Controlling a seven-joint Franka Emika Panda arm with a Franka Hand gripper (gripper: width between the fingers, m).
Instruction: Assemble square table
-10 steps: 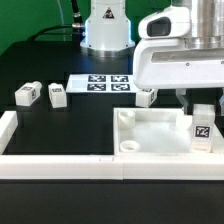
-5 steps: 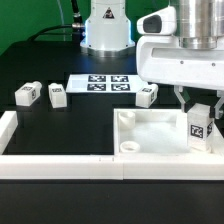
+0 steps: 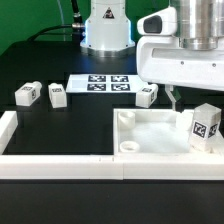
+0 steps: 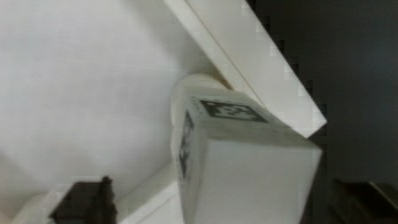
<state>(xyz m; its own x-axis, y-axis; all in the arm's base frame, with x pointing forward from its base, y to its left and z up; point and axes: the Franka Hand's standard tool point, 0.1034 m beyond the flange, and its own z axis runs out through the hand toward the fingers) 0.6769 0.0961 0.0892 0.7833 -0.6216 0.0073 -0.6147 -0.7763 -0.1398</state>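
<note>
Your gripper (image 4: 214,205) is open. In the wrist view its two dark fingertips (image 4: 82,200) sit on either side of a short white block-shaped leg with a black-and-white tag (image 3: 206,127), with a clear gap showing on one side. In the exterior view the one visible finger hangs well apart from that leg. The leg stands tilted inside the large white square plastic tray-like table top (image 3: 126,121), close to its raised rim, by the table edge at the exterior view's right.

Three more tagged white legs lie on the black table (image 3: 60,125). A second leg (image 3: 26,94) and a third leg (image 3: 57,95) lie side by side near the edge at the exterior view's left. A fourth leg (image 3: 147,96) lies just beyond the table top's far rim, beside the marker board (image 3: 103,82). A long white border rail (image 3: 60,166) runs along the near edge.
</note>
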